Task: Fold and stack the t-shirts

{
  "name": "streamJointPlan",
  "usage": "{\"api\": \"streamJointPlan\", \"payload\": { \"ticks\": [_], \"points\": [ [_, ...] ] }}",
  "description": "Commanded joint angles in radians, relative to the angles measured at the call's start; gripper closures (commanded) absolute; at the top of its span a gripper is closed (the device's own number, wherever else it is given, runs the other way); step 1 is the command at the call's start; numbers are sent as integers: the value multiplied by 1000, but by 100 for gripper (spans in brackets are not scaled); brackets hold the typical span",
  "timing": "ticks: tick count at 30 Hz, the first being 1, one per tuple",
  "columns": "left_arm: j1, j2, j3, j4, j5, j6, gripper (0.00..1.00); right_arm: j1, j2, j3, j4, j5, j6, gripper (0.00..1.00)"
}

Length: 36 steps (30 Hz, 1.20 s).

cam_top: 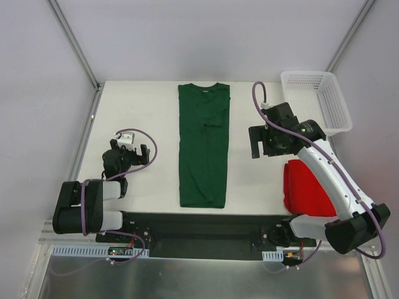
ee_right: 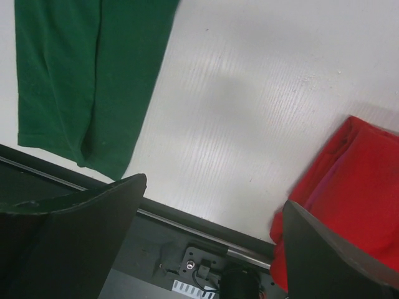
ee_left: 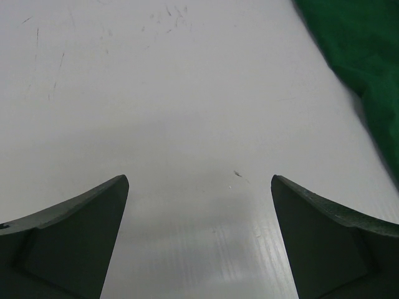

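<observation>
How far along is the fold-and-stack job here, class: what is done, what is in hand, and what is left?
Done: the red t-shirt lies folded compactly at the near right of the table. In hand: the green t-shirt is a long narrow strip, sides folded in, not yet folded crosswise. The left gripper and right gripper are open, holding nothing. Left: fold the green one short and stack it with the red.
</observation>
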State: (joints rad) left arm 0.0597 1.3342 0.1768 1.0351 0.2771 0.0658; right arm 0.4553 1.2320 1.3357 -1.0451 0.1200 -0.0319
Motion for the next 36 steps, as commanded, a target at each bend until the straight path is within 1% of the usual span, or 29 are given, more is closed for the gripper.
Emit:
{"api": "streamJointPlan", "payload": {
  "ticks": [1,6,9,13,16,21,27,32,34,35,36],
  "points": [
    [-3,-10,18,36,4,-8,1,14,23,45,-9,32,-60,4],
    [-1,-10,20,31,2,-6,1,26,-20,-19,39,61,-66,4],
    [-1,-10,20,31,2,-8,1,31,-54,-61,86,53,-46,4],
    [-1,-9,20,31,2,-7,1,36,-120,-122,192,24,-23,4],
    [-1,-10,20,31,4,-8,1,36,-164,-141,221,18,-8,4],
    [-1,-12,20,31,4,-8,1,39,-192,-136,197,43,-7,4],
    [-1,-9,20,33,2,-8,1,34,-215,-175,226,61,6,4],
    [-1,-10,20,31,2,-6,1,34,-172,-135,197,50,-6,4],
    [-3,-7,21,29,1,-8,1,34,-143,-90,165,32,-28,4],
    [-3,-7,23,29,-30,-17,1,34,-131,-80,157,20,-39,4],
    [-3,-29,64,-78,-67,-32,1,34,-100,-66,146,6,-48,4]
  ]
}}
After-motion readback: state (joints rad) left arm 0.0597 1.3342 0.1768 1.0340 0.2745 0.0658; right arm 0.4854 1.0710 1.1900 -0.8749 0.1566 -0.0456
